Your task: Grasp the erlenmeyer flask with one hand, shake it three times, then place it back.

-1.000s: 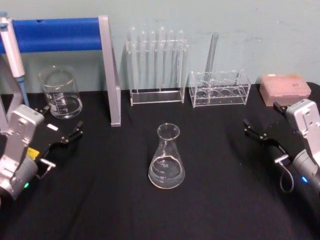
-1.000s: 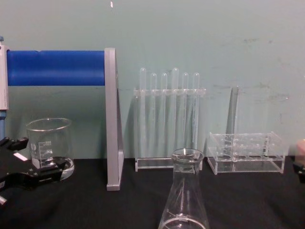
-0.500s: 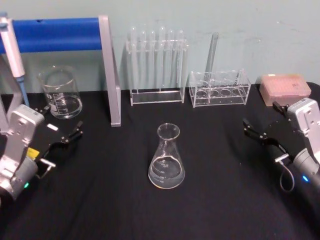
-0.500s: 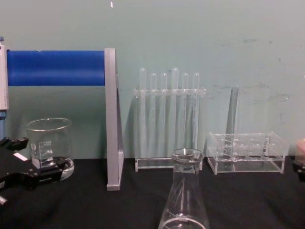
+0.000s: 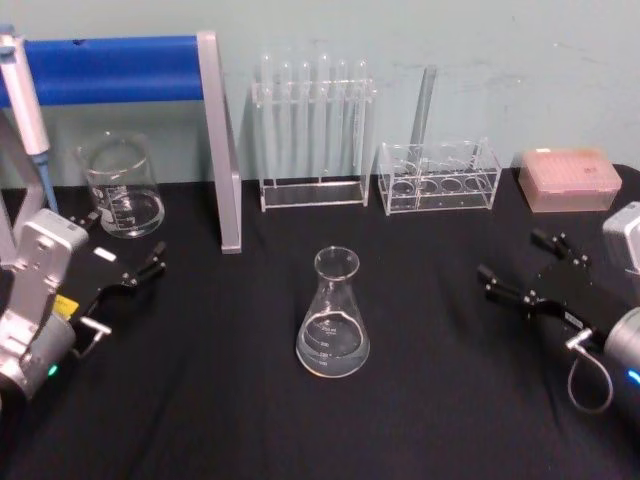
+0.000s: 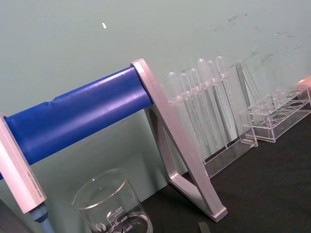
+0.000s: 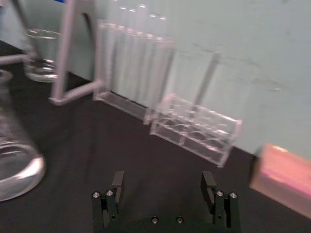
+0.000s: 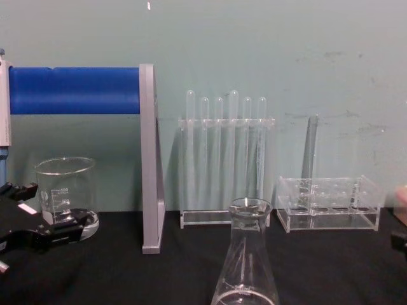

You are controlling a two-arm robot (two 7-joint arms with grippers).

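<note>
We see erlenmeyer flask (image 5: pixel 333 330) untouched. Right gripper (image 5: pixel 513 257) at its 3 o'clock, left gripper (image 5: pixel 124 243) idle at 9 o'clock, both spread wide, empty. Grasp, shakes, return all to do.

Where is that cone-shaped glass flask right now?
Head view: the erlenmeyer flask stands upright mid-table, before the test tube rack, between the left gripper and the open right gripper, touching neither.
</note>
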